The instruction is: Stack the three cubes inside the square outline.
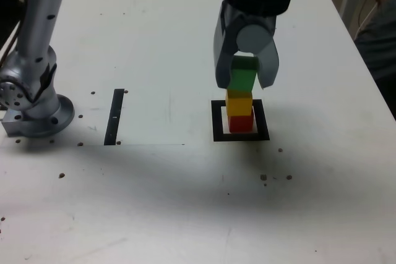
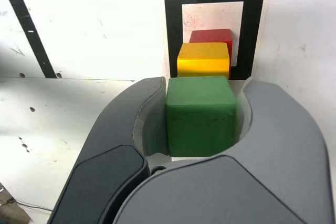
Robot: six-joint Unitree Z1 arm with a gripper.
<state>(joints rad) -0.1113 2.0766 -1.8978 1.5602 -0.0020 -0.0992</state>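
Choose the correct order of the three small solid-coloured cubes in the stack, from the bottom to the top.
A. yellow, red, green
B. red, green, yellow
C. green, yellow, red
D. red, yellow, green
D: in the exterior view the small red cube sits lowest, inside the thick black square outline, the yellow cube rests on it, and the green cube is uppermost, between the jaws of the grey pincer.

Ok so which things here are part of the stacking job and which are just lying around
Job: green cube held in the gripper, yellow cube, red cube, square outline.
Lying about: thin black strip, table, arm base.
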